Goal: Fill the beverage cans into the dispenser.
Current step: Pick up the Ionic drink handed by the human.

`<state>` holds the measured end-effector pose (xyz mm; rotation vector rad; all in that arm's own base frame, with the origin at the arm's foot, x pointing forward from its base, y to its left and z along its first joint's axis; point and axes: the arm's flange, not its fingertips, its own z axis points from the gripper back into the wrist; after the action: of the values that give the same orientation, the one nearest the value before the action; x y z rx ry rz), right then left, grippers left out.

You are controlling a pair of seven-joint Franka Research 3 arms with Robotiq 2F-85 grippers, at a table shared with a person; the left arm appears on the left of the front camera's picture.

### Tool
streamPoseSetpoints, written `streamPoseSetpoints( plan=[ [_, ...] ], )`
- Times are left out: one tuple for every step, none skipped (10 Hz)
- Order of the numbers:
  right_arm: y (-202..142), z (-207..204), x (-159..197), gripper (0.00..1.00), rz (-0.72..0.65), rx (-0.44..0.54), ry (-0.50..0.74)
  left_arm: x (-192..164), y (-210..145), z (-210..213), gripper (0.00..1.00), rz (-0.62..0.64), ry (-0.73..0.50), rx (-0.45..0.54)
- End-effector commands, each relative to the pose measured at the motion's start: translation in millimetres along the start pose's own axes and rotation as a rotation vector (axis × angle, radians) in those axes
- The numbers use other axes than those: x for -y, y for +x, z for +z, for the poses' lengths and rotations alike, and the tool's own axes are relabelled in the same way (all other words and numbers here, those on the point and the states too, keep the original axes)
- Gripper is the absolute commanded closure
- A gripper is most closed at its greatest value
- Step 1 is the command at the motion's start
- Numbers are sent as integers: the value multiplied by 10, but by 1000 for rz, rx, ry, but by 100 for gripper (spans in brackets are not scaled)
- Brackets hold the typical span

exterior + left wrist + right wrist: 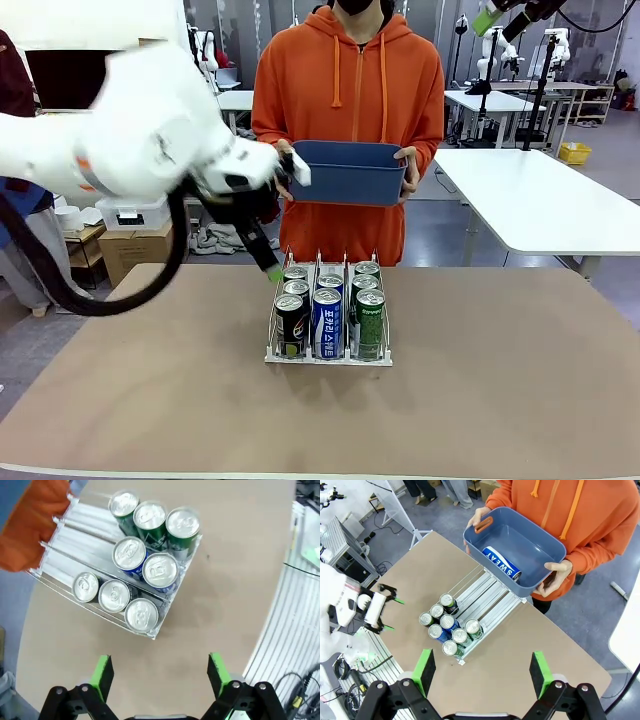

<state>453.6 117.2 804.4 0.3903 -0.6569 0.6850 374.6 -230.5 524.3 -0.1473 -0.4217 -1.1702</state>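
Beverage cans (327, 320): eight upright in dispenser (328, 360), tops up; one lying flat in tub (535, 540). Left gripper (159, 667), right gripper (481, 662): spread, empty.

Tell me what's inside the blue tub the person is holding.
One blue-and-white can lies on its side in the blue tub, along the wall nearest the dispenser. The rest of the floor is bare. From the front, the tub's wall hides its inside.
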Motion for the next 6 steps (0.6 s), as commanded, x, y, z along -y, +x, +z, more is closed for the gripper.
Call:
streamPoseSetpoints(
  plan=[
    [-10, 9, 1, 0, 1, -3, 2, -201, -191, 490, 0, -53, -106, 41],
    [-10, 9, 1, 0, 1, -3, 2, -313, -197, 681, 0, -69, -113, 48],
    [-10, 9, 1, 0, 1, -3, 2, -450, -209, 942, 0, -74, -111, 61],
    [-10, 9, 1, 0, 1, -3, 2, -608, -215, 1215, 0, -92, -125, 87],
    [-10, 9, 1, 0, 1, -3, 2, -732, -194, 1484, 0, -78, -116, 142],
    [-10, 9, 1, 0, 1, -3, 2, -845, -185, 1686, 0, -64, -84, 189]
  ],
)
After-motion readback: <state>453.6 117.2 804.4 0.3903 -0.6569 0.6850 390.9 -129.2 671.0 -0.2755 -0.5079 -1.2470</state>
